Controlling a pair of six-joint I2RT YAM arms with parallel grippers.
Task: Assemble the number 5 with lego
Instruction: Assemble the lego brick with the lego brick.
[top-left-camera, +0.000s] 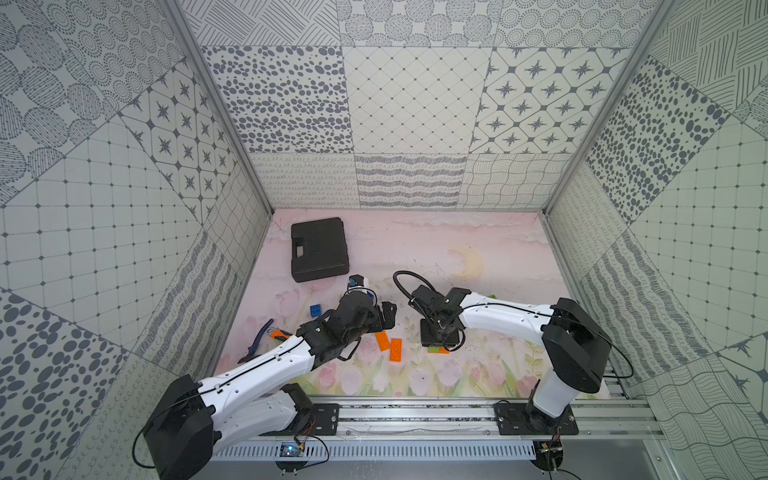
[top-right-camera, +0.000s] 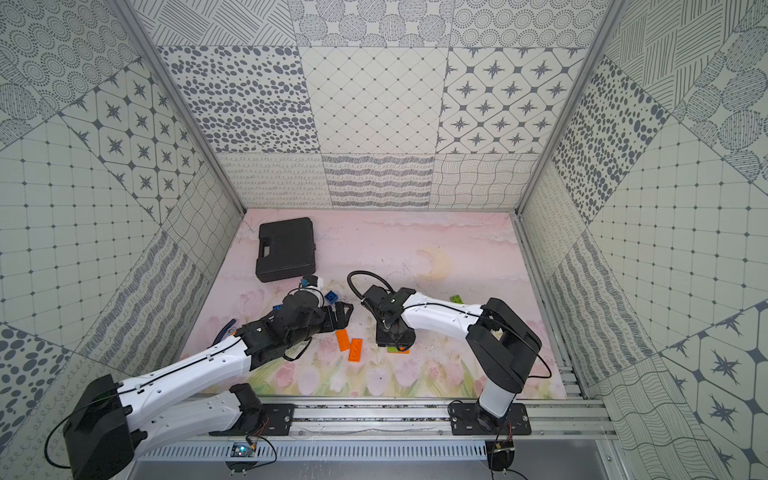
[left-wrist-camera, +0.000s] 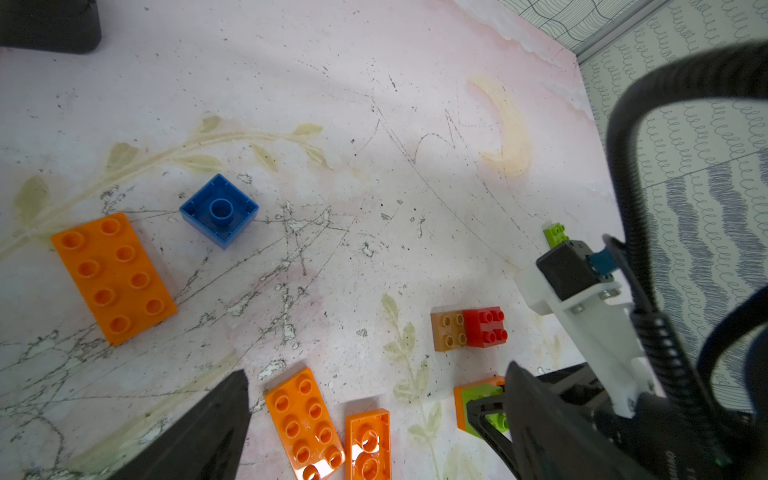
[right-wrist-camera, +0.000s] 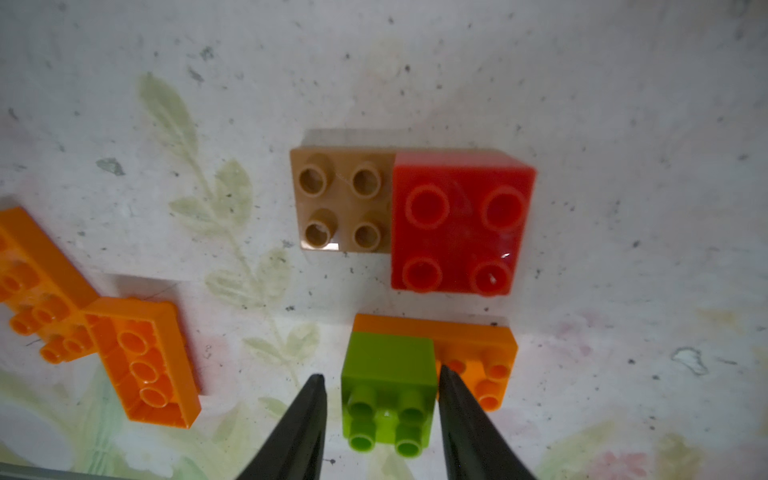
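Closed black plastic case at far left of bench, right gripper parted astride green square brick, left gripper spread wide

A square brick sits atop an oblong brick, inside the right claw.

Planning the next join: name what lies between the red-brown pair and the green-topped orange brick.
Only bare mat, nothing else; the right wrist view shows it.
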